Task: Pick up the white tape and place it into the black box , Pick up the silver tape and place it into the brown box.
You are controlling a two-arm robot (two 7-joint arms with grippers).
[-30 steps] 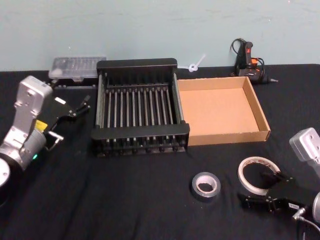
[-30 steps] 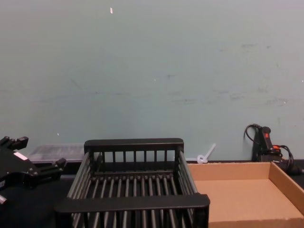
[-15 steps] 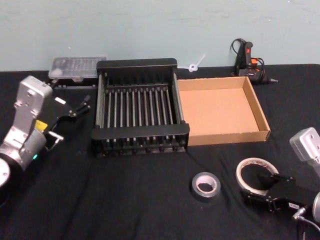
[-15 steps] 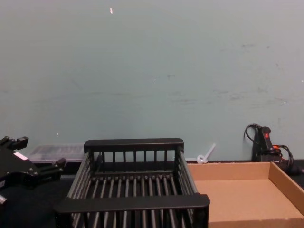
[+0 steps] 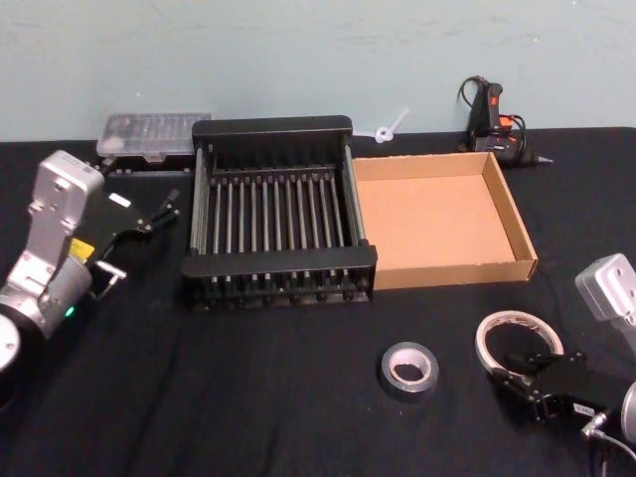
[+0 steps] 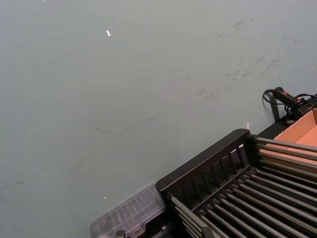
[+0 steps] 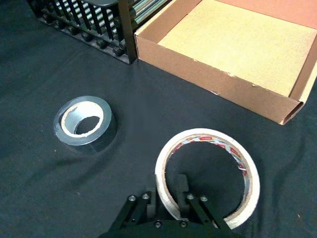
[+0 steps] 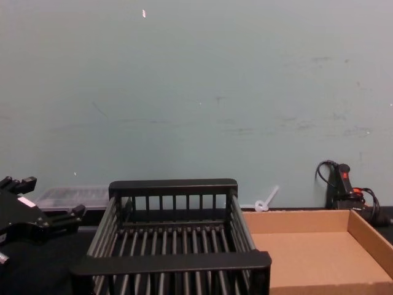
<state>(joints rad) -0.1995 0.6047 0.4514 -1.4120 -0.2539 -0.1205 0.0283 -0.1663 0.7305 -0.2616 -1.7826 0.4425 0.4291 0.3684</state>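
The white tape (image 5: 516, 340) lies flat on the black cloth at the near right, red print on its inner ring (image 7: 208, 174). My right gripper (image 5: 509, 366) (image 7: 166, 192) straddles its near wall, one finger inside and one outside, both still closing toward it. The silver tape (image 5: 409, 370) (image 7: 85, 122) lies flat to the left of the white one, untouched. The black box (image 5: 278, 127) (image 8: 172, 187) stands at the middle back with the brown box (image 5: 512, 214) (image 7: 213, 82) against its right side. My left gripper (image 5: 164, 209) (image 8: 52, 212) hovers open, left of the black box.
A clear plastic case (image 5: 154, 132) lies behind the black box's left corner. A black and orange tool with a cable (image 5: 492, 117) stands at the back right, with a small white plastic piece (image 5: 388, 127) beside it. A pale green wall backs the table.
My right gripper's fingers are still closing from wide apart around the white tape's near wall. The left arm has not moved.
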